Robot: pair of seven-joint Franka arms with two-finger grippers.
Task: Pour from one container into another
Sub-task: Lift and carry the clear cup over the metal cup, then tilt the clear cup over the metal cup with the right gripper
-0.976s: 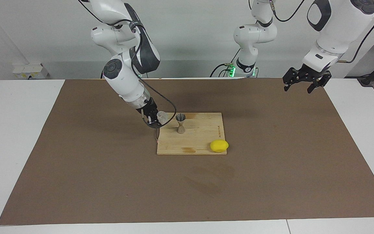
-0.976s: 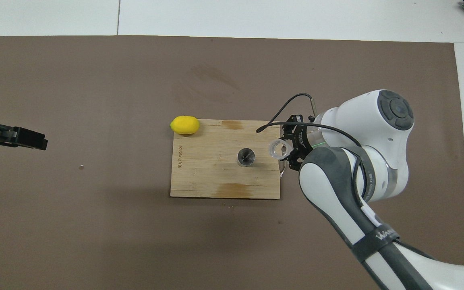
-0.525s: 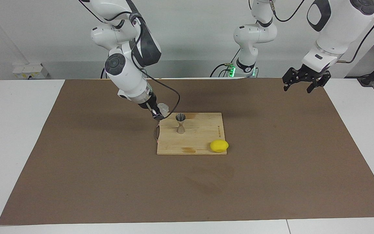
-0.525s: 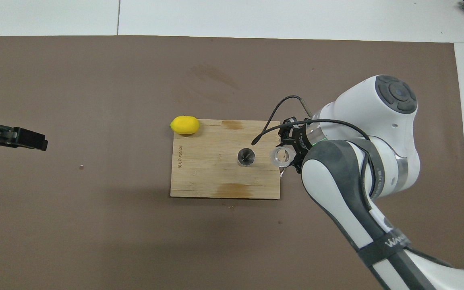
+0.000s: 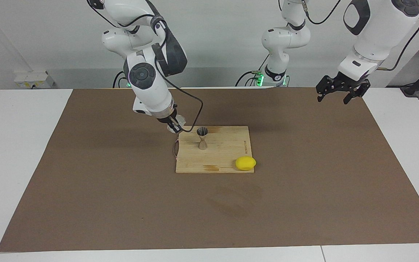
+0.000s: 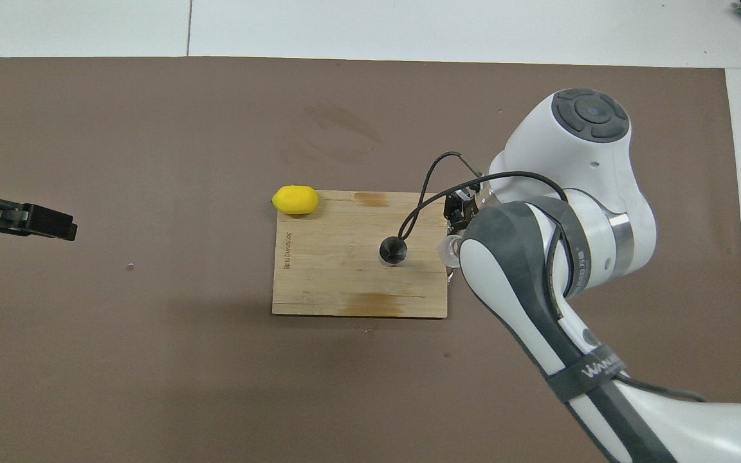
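Right gripper clamped on the cup, carried in the air over the board's edge nearest the right arm's end of the table. Over the last second I have watched it lift and swing: the wrist has rolled, the forearm now stands steeper over the cup, and from overhead the arm covers most of the glass, only a sliver showing. The cup sits higher than a second ago and its mouth faces the jigger, which stands upright on the board just beside the gripper, toward the left arm. Apart, not touching.

I read this as the approach to the pour: the cup is up and turning, but not yet over the jigger's mouth. I cannot tell whether anything is in the cup.

Farther out from the gripper, the lemon lies at the board's corner, unmoved. Jigger and board unmoved too.

Left gripper waits, jaws wide and empty, over the mat well toward its own end; no change there.
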